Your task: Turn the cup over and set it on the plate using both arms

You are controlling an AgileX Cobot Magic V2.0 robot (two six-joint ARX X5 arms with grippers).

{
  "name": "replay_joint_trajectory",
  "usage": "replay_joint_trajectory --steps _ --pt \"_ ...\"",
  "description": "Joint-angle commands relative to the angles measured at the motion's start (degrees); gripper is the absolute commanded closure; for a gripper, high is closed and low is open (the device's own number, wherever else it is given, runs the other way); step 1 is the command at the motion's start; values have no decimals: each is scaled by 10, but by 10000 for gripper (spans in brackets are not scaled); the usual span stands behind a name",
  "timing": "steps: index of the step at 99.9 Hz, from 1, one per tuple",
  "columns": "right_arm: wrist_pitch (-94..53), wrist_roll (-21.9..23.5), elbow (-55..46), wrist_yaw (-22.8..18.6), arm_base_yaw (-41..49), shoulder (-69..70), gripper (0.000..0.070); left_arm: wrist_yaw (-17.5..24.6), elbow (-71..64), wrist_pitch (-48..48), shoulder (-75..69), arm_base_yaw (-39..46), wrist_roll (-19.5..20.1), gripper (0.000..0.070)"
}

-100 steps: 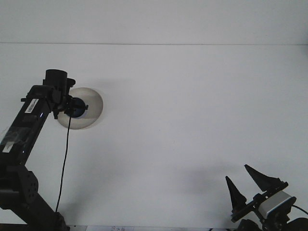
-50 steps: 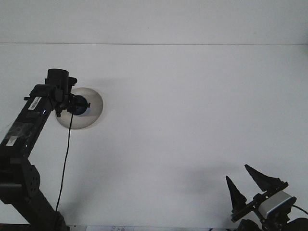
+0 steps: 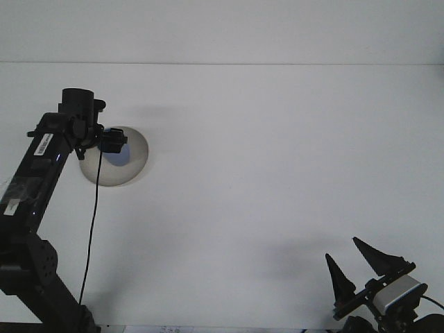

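**Setting the Cup Down on the Plate**

Working at the far left of the table (image 3: 277,173), with the left gripper (image 3: 114,142) hanging directly over the grey plate (image 3: 139,149). Showing only a small bluish patch of the cup (image 3: 118,159), just beneath that gripper and within the plate's outline; not possible to tell whether resting on the plate or held just above it. Grip state of the left gripper not discernible from this view. Idling at the near right corner with the right gripper (image 3: 341,248), jaws spread wide and grasping nothing.

Judging the placement step nearly done. Recommending:
- Confirming the cup is seated upright before releasing.
- Lifting straight up, avoiding sideways drag that could tip the cup.
- Watching the black cable (image 3: 94,229) trailing from the left arm.

Operating on a plain white, matte tabletop, meeting a white wall (image 3: 222,28) at the far edge.
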Motion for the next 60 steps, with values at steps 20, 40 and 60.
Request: replay_joint_trajectory --steps 20,40,60 --pt "5 6 3 2 7 2 221 7 18 -16 -111 2 -19 192" --pt "6 3 3 3 7 2 221 140 -7 -30 -264 -4 -49 197" --pt "6 -3 3 11 7 2 221 169 -179 45 -466 -46 -62 196"
